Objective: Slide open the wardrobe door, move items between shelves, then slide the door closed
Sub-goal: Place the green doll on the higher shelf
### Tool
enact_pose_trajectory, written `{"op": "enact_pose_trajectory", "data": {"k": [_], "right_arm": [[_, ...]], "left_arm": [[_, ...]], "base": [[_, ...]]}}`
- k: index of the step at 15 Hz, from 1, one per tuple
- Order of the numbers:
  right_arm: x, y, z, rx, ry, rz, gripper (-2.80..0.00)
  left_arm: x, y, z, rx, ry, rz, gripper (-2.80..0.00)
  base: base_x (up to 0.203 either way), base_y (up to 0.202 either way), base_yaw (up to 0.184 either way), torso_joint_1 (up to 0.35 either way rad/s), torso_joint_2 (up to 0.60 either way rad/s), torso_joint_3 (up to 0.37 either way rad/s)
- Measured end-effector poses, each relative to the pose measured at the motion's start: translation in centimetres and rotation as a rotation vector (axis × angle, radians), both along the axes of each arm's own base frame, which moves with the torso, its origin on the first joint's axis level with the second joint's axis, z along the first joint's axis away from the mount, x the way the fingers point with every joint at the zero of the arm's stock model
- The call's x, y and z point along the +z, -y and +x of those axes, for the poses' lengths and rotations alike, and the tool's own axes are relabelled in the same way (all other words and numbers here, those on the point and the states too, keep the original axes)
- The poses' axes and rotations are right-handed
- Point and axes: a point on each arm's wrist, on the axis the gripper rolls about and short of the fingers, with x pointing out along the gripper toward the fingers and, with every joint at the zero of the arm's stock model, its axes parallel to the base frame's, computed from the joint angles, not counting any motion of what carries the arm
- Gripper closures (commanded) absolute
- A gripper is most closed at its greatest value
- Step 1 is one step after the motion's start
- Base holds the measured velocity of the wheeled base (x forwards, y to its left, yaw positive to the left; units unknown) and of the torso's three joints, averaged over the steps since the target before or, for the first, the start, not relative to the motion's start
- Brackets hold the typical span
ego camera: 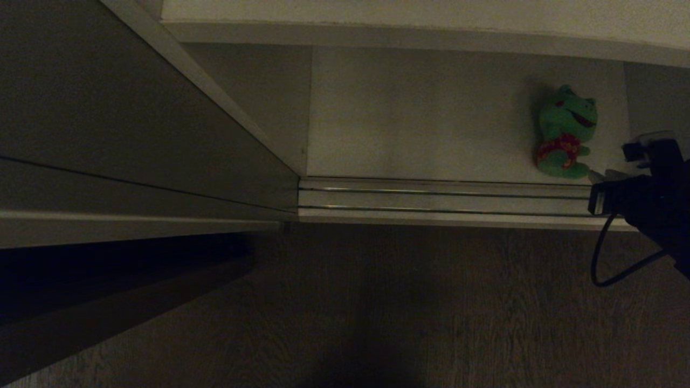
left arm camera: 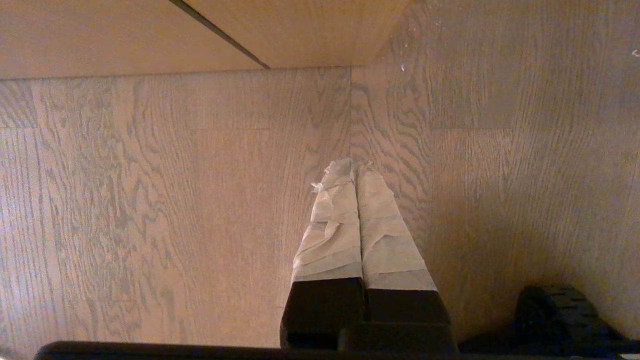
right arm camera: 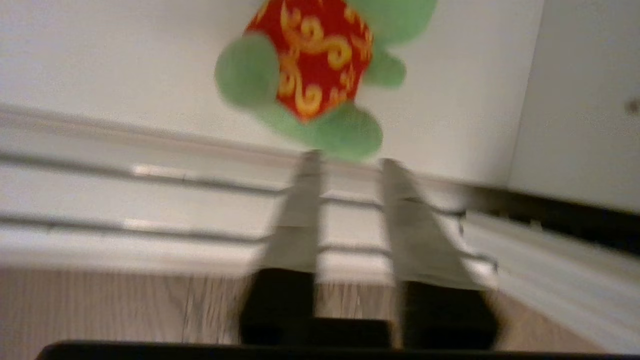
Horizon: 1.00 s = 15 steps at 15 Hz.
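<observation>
The sliding wardrobe door point(ego camera: 135, 124) stands pushed to the left, leaving the wardrobe open. A green plush frog point(ego camera: 566, 132) with a red patterned belly lies on the bottom shelf point(ego camera: 420, 124), near its right end. My right gripper point(ego camera: 598, 180) hovers over the door tracks just in front of the frog. In the right wrist view this gripper point(right arm camera: 349, 161) is open with nothing between its fingers, and the frog point(right arm camera: 310, 75) lies just beyond the tips. My left gripper point(left arm camera: 350, 167) is shut and empty, hanging over the wooden floor.
Two metal door tracks point(ego camera: 442, 199) run along the wardrobe's front edge. Another off-white shelf point(ego camera: 377, 16) crosses above. A side wall point(ego camera: 657, 97) closes the compartment right of the frog. Wooden floor point(ego camera: 404, 302) lies in front.
</observation>
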Motion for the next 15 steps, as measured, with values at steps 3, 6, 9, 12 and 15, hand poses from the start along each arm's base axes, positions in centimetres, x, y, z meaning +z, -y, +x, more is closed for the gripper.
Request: {"op": "enact_pose_trajectory", "data": {"k": [3, 6, 9, 12, 15], "right_arm": [[1.0, 0.1, 1.3, 0.003, 0.047, -0.005, -2.8], [0.9, -0.4, 2.7, 0.024, 0.045, -0.001, -2.8], [1.3, -1.6, 4.6, 0.058, 0.058, -0.001, -2.8], [0.8, -2.6, 6.0, 0.086, 0.031, 0.008, -2.8], [0.5, -2.7, 5.9, 0.089, 0.017, 0.014, -2.8]], "left_arm": [[0.0, 0.0, 0.0, 0.0, 0.0, 0.0, 0.0], [0.0, 0.0, 0.0, 0.001, 0.0, 0.0, 0.0], [0.0, 0.0, 0.0, 0.0, 0.0, 0.0, 0.0], [0.0, 0.0, 0.0, -0.001, 0.0, 0.0, 0.0], [0.0, 0.0, 0.0, 0.0, 0.0, 0.0, 0.0]], "base": [[0.0, 0.0, 0.0, 0.0, 0.0, 0.0], [0.0, 0.0, 0.0, 0.0, 0.0, 0.0], [0.0, 0.0, 0.0, 0.0, 0.0, 0.0], [0.0, 0.0, 0.0, 0.0, 0.0, 0.0], [0.0, 0.0, 0.0, 0.0, 0.0, 0.0]]}}
